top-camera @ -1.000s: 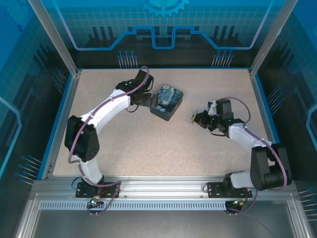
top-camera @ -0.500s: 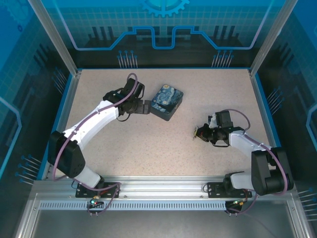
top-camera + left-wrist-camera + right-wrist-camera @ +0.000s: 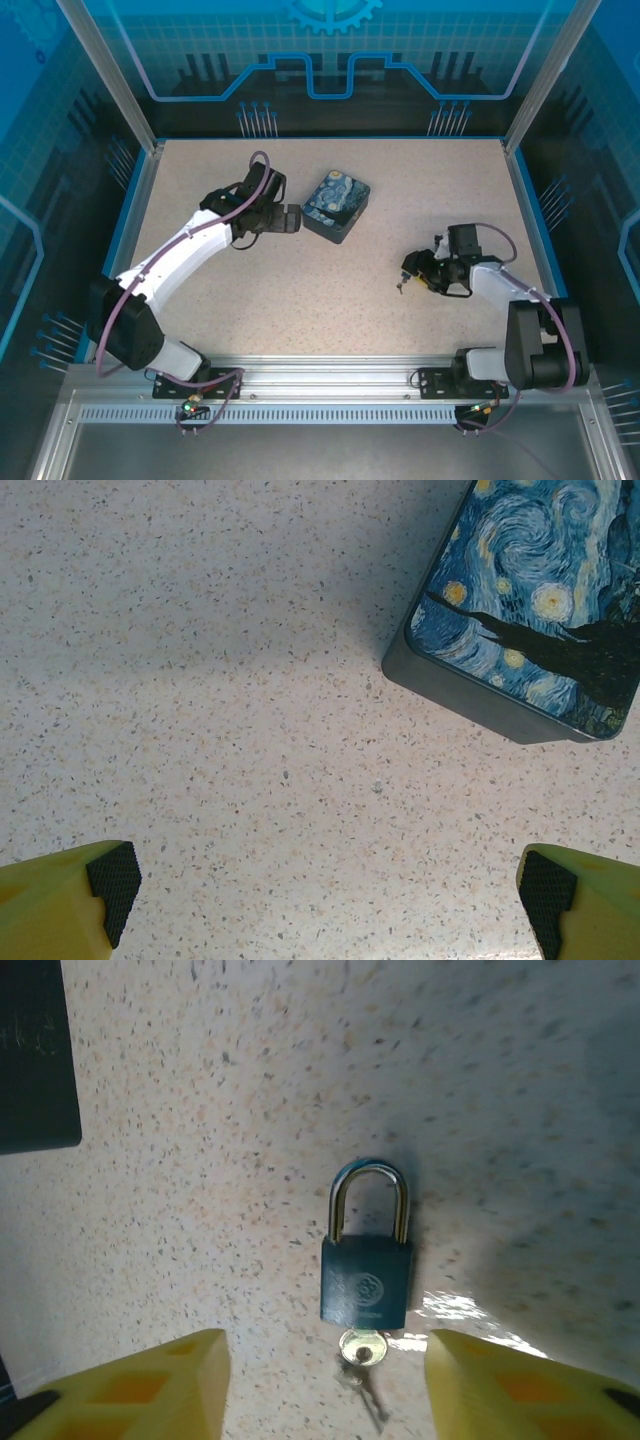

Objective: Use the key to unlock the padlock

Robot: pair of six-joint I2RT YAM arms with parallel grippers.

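Speckled tabletop (image 3: 300, 290) under me: padlock (image 3: 366, 1280) lies flat between the spread-apart fingers of my right claw (image 3: 325, 1390), key (image 3: 358, 1350) at its bottom end. My left claw (image 3: 330, 880) gapes wide too, near the starry box (image 3: 530, 610).

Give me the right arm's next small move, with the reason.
Probably raise the right gripper a little and back its open fingers away. The key appears seated in the bottom of the padlock, whose shackle looks closed. Both lie flat on the table between the fingers, untouched. The gripper has just set the padlock down and let go.
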